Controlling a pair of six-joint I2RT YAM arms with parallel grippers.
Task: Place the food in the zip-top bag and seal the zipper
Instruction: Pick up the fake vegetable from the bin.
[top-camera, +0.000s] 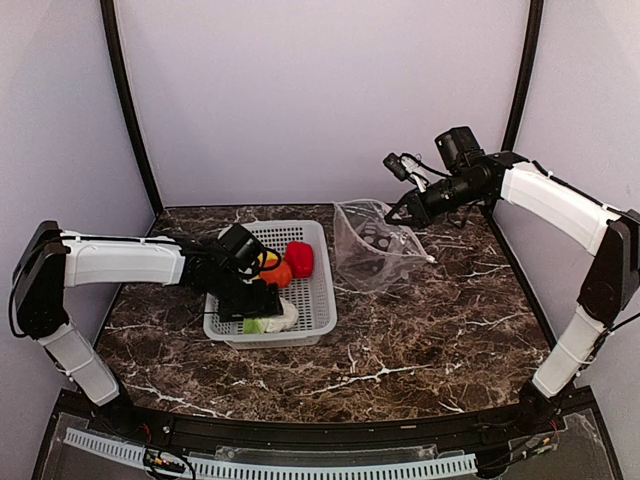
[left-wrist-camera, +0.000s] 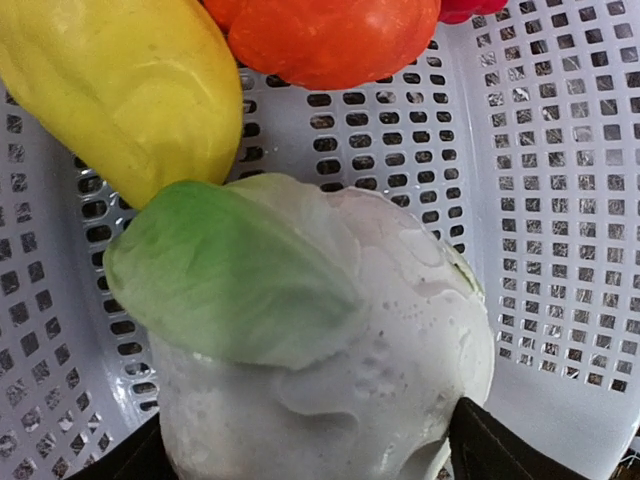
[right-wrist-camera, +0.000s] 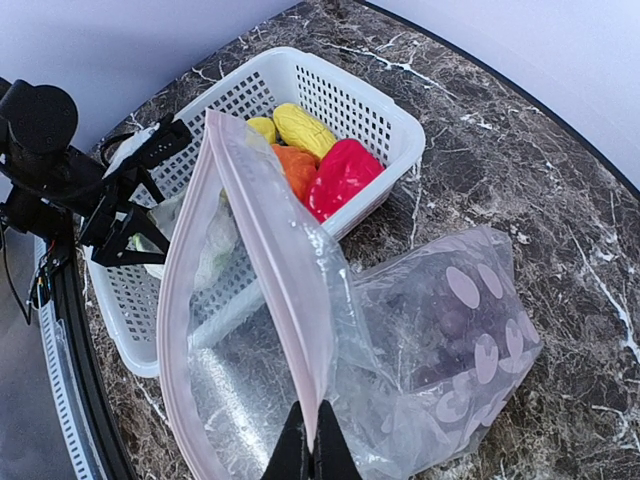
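1. The left hand (left-wrist-camera: 310, 455) has its fingers (left-wrist-camera: 490, 455) spread wide, one at each side of the pale cabbage piece (left-wrist-camera: 330, 340). They sit close against it, though whether they press on it I cannot tell.
2. Just past the cabbage piece from that hand, a yellow piece (left-wrist-camera: 120, 90) touches its green leaf. An orange piece (left-wrist-camera: 330, 35) lies a little farther on, beside the yellow one.
3. All three lie in a white mesh basket (left-wrist-camera: 560, 200), whose wall rises beyond them.
4. The right hand (right-wrist-camera: 312, 455) is pinched narrow on the zipper (right-wrist-camera: 265, 230), holding that edge of the zip-top bag (right-wrist-camera: 400, 400) up off the counter (right-wrist-camera: 520, 170).
5. From the pinch the pinkish strip loops up and away from the hand, so the mouth hangs open. The dotted body sags to the hand's right onto the counter. A dark purple grape bunch (right-wrist-camera: 440, 325) shows hazily through the wall.
6. Beyond the mouth stands the basket, with a red piece (right-wrist-camera: 340, 175) nearest this hand, then the orange and yellow pieces behind it.
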